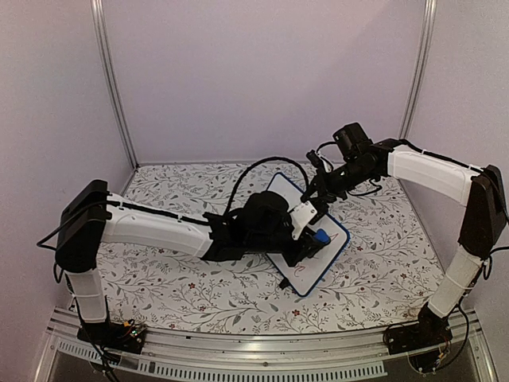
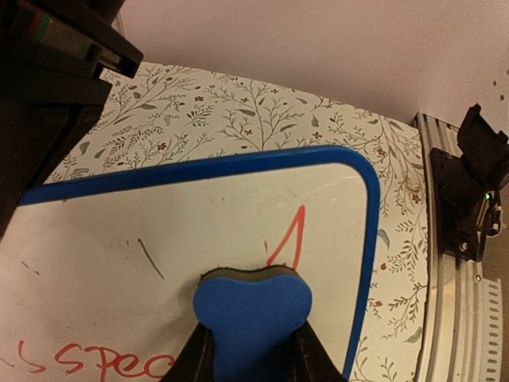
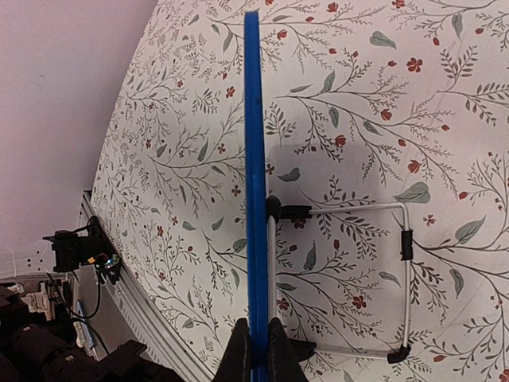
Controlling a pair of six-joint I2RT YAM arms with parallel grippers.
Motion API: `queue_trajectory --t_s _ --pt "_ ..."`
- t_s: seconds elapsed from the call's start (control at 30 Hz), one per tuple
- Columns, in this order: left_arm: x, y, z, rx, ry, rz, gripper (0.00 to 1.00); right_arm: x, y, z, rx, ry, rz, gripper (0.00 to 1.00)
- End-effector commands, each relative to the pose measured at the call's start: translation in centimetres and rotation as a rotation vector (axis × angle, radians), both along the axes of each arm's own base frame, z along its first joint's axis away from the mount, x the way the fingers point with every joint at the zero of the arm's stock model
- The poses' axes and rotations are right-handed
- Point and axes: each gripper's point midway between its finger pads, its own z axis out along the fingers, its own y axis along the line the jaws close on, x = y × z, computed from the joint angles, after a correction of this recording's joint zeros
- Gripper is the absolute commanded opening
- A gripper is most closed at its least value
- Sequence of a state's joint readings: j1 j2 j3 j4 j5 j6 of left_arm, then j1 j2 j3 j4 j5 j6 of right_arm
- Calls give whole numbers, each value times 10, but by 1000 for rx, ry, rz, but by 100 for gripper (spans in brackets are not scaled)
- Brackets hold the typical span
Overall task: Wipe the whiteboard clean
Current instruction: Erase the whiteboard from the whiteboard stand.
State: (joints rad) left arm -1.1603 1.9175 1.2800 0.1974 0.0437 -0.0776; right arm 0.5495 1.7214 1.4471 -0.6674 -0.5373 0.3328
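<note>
Top view: whiteboard (image 1: 328, 256) sits mid-table (image 1: 175, 278), skewed, one corner toward the arms. Left hand (image 1: 316, 238) is over its face, pinching a blue eraser (image 1: 322, 236). Right hand (image 1: 312, 191) is at the far edge; can't tell its grip from here. Red marks are only faint traces in this view.

Left wrist: eraser (image 2: 250, 310) is clamped between both fingers (image 2: 193, 362). Its front end looks in contact with the white surface, just below a red "1" (image 2: 288, 239). More red writing (image 2: 87, 362) runs along the lower left, cut off at the bottom.

Right wrist: board is seen edge-on, frame (image 3: 253, 159) a thin blue line. Right hand (image 3: 257, 358) is pressed together on that frame, one finger each side. Only this view shows the wire stand (image 3: 407, 302) jutting from the board's back over the table.
</note>
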Motion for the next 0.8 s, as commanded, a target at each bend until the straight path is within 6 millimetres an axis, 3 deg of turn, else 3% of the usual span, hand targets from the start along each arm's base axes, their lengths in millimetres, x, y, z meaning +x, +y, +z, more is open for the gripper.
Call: queue_trajectory --t_s 0.0,0.13,0.5,0.67,0.77 --pt "4 -12 10 -34 -16 -20 0 -20 7 -22 -27 81 28 0" --pt "3 -9 9 -29 -12 -18 0 -21 8 -23 -27 81 29 0" --pt "-8 30 -46 86 62 21 0 -20 7 -23 -29 80 30 0" --pt "-4 29 -48 81 66 17 0 -20 8 -24 -26 82 31 0" --pt "-2 19 -35 45 51 -10 0 -20 8 -24 -27 84 31 0"
